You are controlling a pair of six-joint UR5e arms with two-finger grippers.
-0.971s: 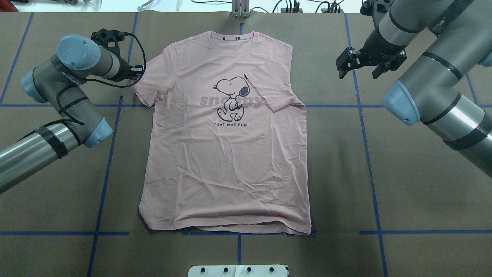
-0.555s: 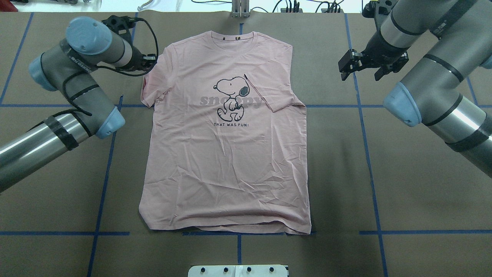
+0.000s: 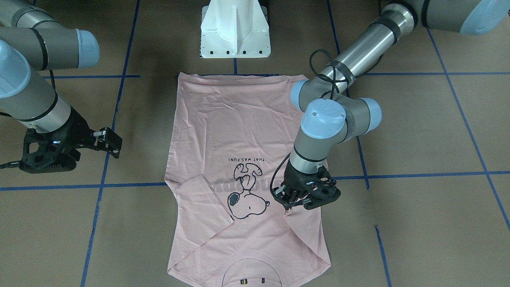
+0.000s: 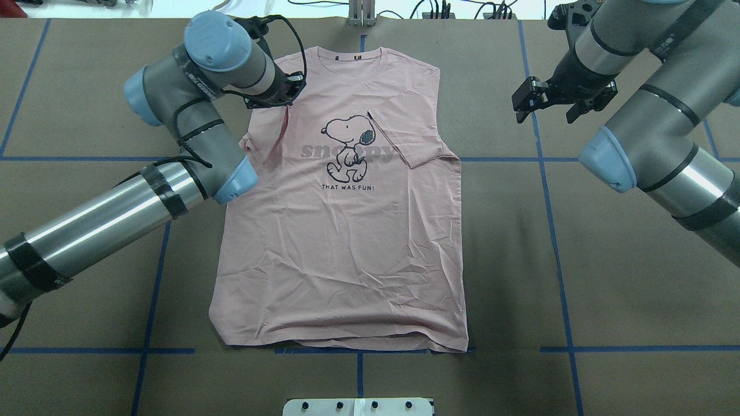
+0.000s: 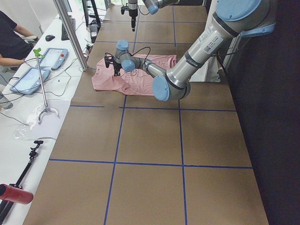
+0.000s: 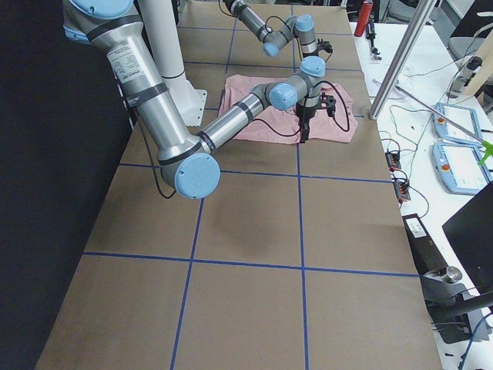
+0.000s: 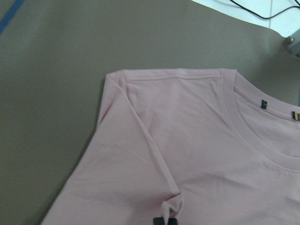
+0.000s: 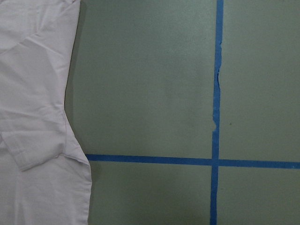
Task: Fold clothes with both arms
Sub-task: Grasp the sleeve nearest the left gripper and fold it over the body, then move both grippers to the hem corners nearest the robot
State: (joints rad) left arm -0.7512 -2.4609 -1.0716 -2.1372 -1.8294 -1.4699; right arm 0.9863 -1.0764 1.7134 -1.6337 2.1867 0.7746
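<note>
Firstly, the left hand (image 4: 286, 95) is closed on the pale pink T-shirt (image 4: 341, 248): the left wrist view shows a small bunch of fabric pinched between its black fingertips (image 7: 161, 221). What it holds is the edge of the left sleeve (image 4: 266, 138), which is raised off the bench (image 4: 578, 289) and drawn in over the chest, so that a ridge of cloth runs from the hand down to the shoulder seam. The hand sits above the shirt's upper chest, just beside the dog print (image 4: 348, 144) and near the ribbed collar (image 4: 350, 58).

The T-shirt lies flat with the print facing up in the middle of the bench, collar on the far side from the robot and hem (image 4: 341, 345) on the near side. Its right sleeve (image 4: 413, 141) is folded inward onto the chest, its corner reaching the dog's ear.

The right hand (image 4: 549, 107) has its fingers spread and holds nothing. It hangs above bare bench, well apart from the shirt on the right-sleeve side, close to a blue tape line (image 4: 552, 231).
</note>
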